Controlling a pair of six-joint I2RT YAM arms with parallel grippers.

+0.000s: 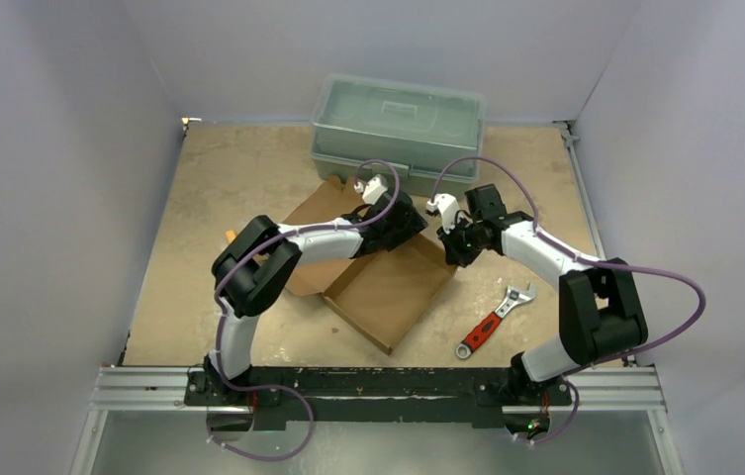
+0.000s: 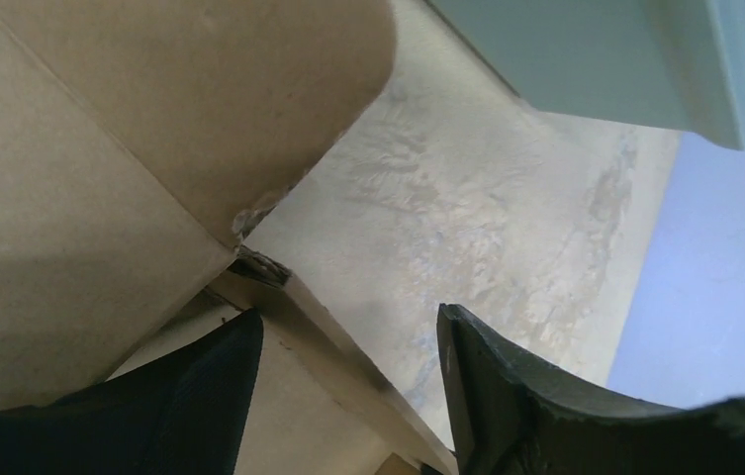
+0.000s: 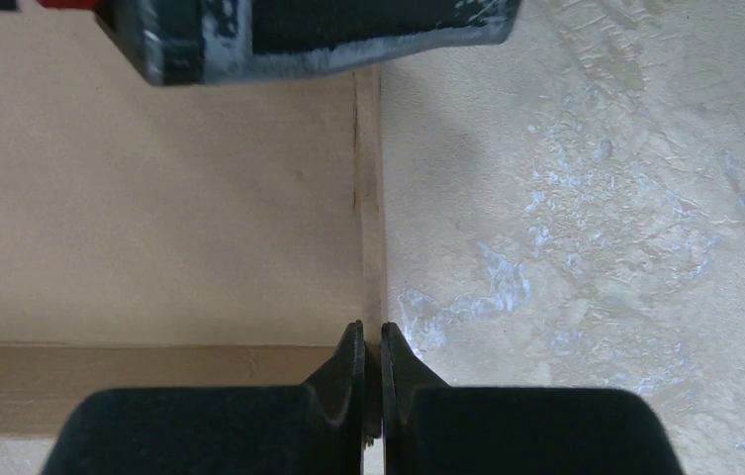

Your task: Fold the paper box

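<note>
The paper box (image 1: 388, 292) is a brown cardboard sheet, partly folded, lying in the middle of the table. My left gripper (image 1: 410, 220) is over its far edge. In the left wrist view the left gripper (image 2: 348, 332) is open, with a raised wall of the box (image 2: 328, 327) running between its fingers and a gap to the right finger (image 2: 507, 396). My right gripper (image 1: 450, 247) is at the box's right far edge. In the right wrist view the right gripper (image 3: 372, 336) is shut on the thin upright edge of the box wall (image 3: 368, 198).
A grey-green plastic toolbox (image 1: 398, 124) stands just behind the box, also seen in the left wrist view (image 2: 596, 59). A red-handled wrench (image 1: 492, 322) lies on the table to the right of the box. White walls enclose the table on three sides.
</note>
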